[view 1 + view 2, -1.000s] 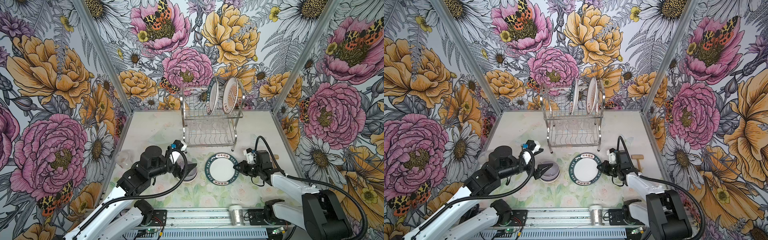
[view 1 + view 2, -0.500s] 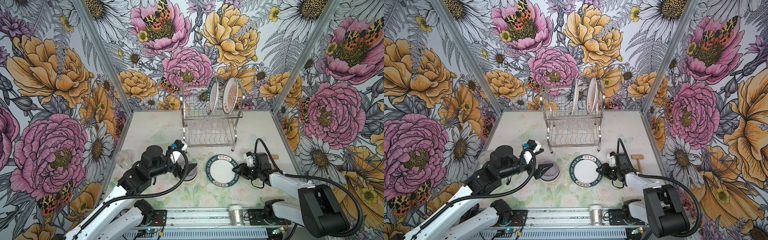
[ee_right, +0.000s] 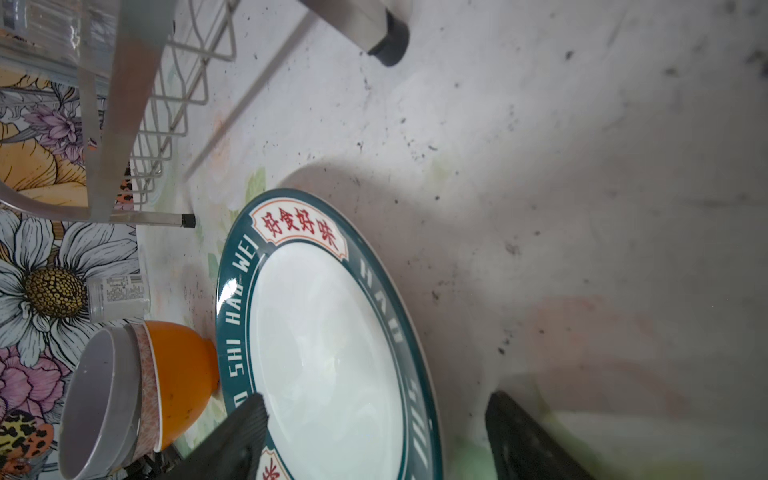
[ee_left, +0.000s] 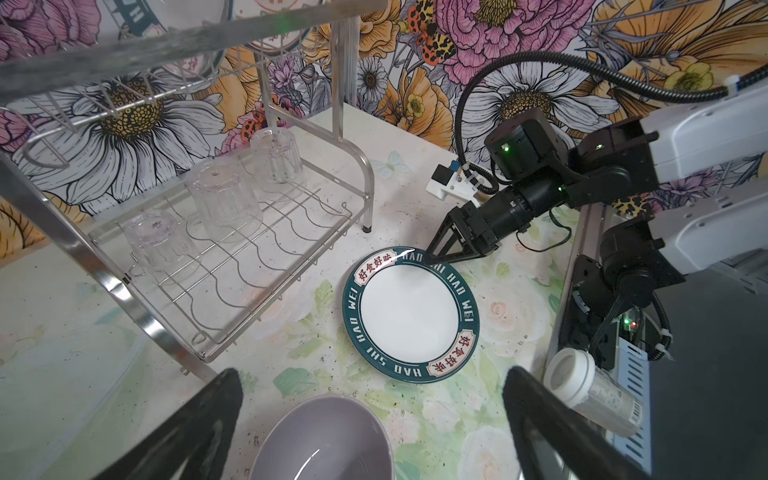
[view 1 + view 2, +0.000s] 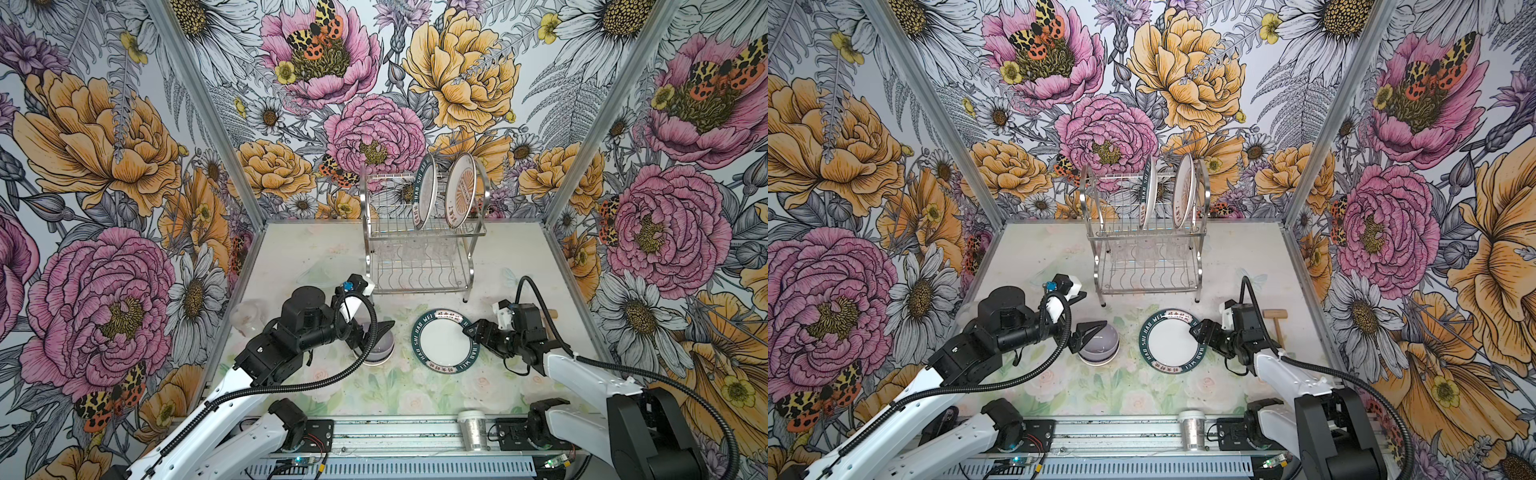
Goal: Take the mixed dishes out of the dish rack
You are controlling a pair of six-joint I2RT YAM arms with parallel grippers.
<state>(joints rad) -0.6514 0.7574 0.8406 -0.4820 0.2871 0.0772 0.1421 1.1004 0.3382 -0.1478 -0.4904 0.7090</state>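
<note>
The plate [image 5: 445, 344] could be dragged or flipped if the right gripper [image 5: 468, 330] is pulled away low. Its jaws are parted astride the plate's right rim, one finger over the white centre and one outside, and nothing is gripped. A shoved plate would be driven into the stack of bowls [image 3: 124, 395], which is seen just beside its left rim; whether the two touch cannot be told. The stack could also be toppled by the left gripper [image 4: 372, 386], which is spread wide well above the lavender bowl [image 5: 1100, 345] on top, should it be lowered off-centre. The plate is laid flat on the surface [image 5: 374, 399], between the middle and the front edge, before the dish rack [image 5: 419, 249] set toward the back edge. On the rack's upper tier two plates [image 5: 426, 195] are left upright, and three upturned glasses [image 4: 224, 199] are left on the lower one. The clear glasses may be misjudged under the low shelf. The right arm is stretched low from the front right corner, wrist tilted halfway down. The left arm is bent, elbow raised, from the front left corner.
</note>
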